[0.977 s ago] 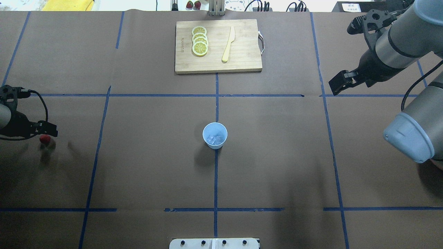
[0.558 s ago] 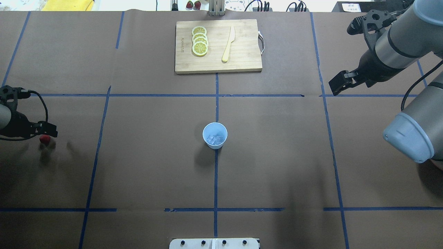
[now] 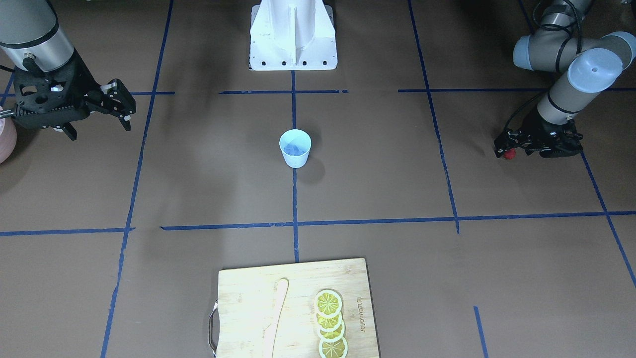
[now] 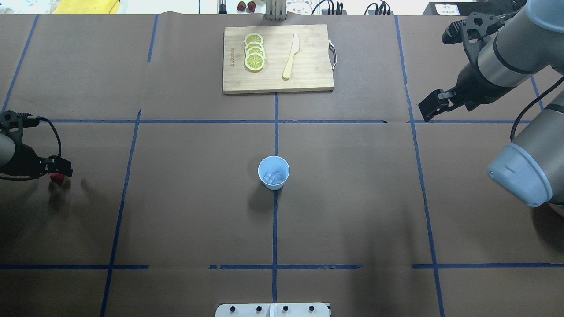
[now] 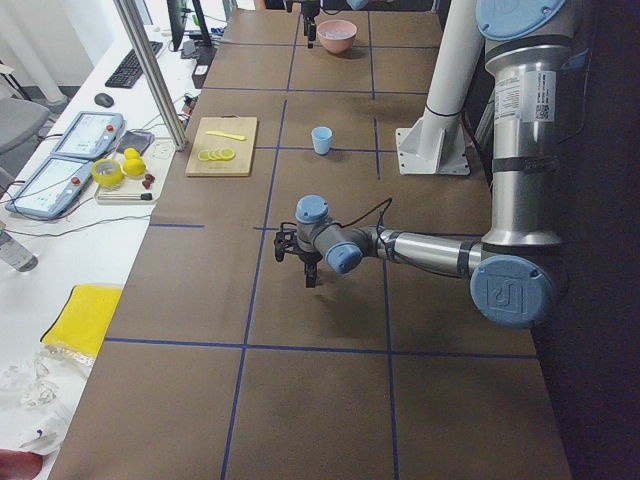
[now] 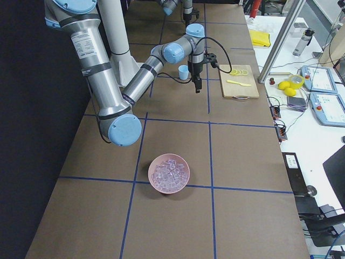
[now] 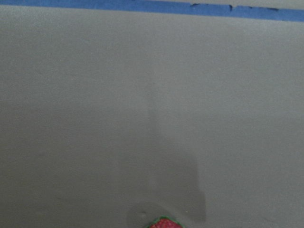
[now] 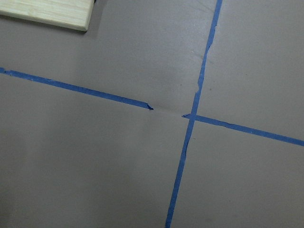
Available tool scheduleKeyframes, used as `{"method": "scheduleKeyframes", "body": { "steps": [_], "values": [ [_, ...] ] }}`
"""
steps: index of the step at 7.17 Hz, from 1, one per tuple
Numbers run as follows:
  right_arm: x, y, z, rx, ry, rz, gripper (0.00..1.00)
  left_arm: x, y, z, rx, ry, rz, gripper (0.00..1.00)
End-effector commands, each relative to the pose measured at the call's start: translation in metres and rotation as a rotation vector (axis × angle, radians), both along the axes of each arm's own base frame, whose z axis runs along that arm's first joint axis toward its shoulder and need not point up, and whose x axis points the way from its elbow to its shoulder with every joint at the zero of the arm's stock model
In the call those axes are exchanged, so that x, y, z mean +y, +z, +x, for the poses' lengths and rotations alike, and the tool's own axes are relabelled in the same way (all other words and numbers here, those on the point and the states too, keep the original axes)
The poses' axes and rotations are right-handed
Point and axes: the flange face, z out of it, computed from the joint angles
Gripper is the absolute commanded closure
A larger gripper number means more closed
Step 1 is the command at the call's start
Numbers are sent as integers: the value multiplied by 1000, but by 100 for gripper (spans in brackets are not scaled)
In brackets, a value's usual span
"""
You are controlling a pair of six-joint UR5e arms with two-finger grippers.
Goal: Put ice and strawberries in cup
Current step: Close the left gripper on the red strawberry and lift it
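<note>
The pale blue cup (image 4: 276, 185) stands upright at the table's centre, also in the front view (image 3: 295, 159). Several clear ice cubes (image 4: 273, 177) lie inside it. The small red strawberry (image 4: 56, 178) lies on the table at the far left, also in the front view (image 3: 508, 154) and at the bottom edge of the left wrist view (image 7: 164, 223). My left gripper (image 4: 61, 171) is low over the strawberry, partly covering it, and looks open around it. My right gripper (image 4: 429, 108) hangs open and empty above the table at the far right (image 3: 119, 103).
A wooden cutting board (image 4: 308, 57) with lemon slices (image 4: 254, 53) and a wooden knife (image 4: 291, 57) lies at the far middle. A pink bowl of ice cubes (image 6: 169, 174) stands near the right arm. The robot's white base (image 3: 293, 35) is at the near edge.
My left gripper has shifted slightly left and down, so it now covers more of the strawberry. The right arm, the cup and the ice have not moved.
</note>
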Motion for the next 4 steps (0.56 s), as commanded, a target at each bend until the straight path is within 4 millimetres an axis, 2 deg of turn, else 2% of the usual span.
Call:
{"method": "scheduleKeyframes", "body": {
  "steps": [1,3,4],
  "values": [
    [0,0,-1,0,-2,0,0,0,1,1,0,2,-2,21],
    [0,0,0,0,0,0,0,0,1,1,0,2,-2,28],
    [0,1,0,2,0,-3,0,0,0,1,1,2,0,39]
  ]
}}
